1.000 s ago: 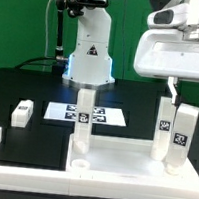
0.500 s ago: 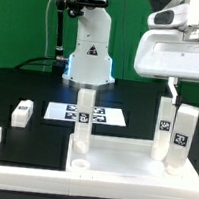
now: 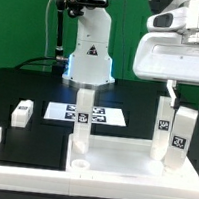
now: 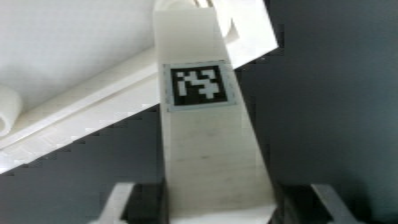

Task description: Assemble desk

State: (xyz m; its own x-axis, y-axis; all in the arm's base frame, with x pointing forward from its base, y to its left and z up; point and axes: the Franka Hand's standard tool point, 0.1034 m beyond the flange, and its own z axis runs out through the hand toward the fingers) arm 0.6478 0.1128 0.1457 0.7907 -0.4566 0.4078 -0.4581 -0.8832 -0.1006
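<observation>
Pointing down at a tilt above the desk panel [image 3: 120, 163] — tool [image 3: 184, 104] part-closed, clamped on an upright leg post [image 3: 173, 139].

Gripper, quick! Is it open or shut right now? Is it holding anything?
The gripper is closed, holding the white leg post upright.

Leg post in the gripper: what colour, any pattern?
White leg post with one black-and-white square tag on its face; the wrist view shows it best.
</observation>
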